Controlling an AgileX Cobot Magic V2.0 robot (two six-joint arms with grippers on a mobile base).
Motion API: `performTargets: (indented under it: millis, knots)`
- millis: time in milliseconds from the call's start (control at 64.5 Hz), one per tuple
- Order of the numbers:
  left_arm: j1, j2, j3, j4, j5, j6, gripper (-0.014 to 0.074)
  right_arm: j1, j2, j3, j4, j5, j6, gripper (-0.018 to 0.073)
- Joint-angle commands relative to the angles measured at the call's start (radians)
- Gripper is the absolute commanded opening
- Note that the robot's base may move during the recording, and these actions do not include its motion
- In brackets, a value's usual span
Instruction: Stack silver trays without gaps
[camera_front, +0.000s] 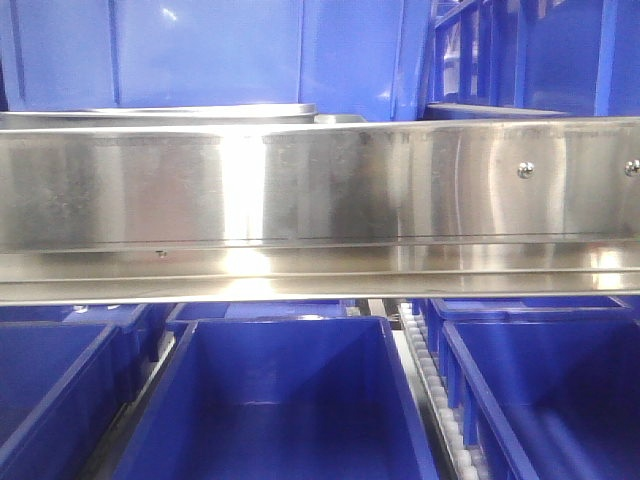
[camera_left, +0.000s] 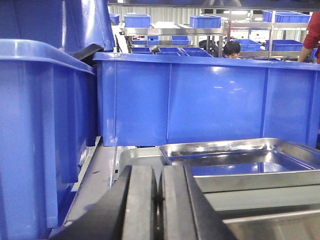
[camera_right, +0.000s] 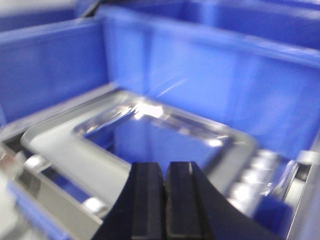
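Wrist views low, perhaps sharing trays

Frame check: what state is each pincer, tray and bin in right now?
Left pincer: shut, holding nothing.
Right pincer: shut, holding nothing.
Silver tray: upright, empty, lying free ahead of the left pincer.
Silver tray: upright, empty, ungrasped; view blurred.
Blue bins: open-topped, empty where visible.

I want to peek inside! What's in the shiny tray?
In the left wrist view the silver tray looks empty: its bottom only mirrors the blue bin behind it. The left gripper hides the near corner.
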Motion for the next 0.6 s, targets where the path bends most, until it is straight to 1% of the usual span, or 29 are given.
performTargets:
  millis: [0,93,310,357,481,589]
  knots:
    - [0.001,-0.003,0.001,0.004,-0.014,0.001,0.0004,-0.096,-0.141,0.110,0.001,-0.121,-0.009,-0.0071]
    - [0.001,-0.003,0.001,0.004,-0.014,0.001,0.0004,-0.220,-0.283,0.227,0.003,-0.156,-0.009,-0.0071]
    - [0.001,-0.003,0.001,0.004,-0.014,0.001,0.0004,-0.495,-0.570,0.429,0.012,-0.159,-0.009,-0.0071]
    - [0.001,-0.003,0.001,0.004,-0.014,0.001,0.0004,-0.539,-0.620,0.461,0.002,-0.148,-0.009,-0.0071]
    - [0.001,-0.003,0.001,0.004,-0.014,0.001,0.0004,-0.626,-0.727,0.542,-0.011,-0.106,-0.009,-0.0071]
    - [0.001,-0.003,0.001,0.004,-0.014,0.001,0.0004,-0.658,-0.778,0.606,-0.011,-0.104,-0.009,-0.0071]
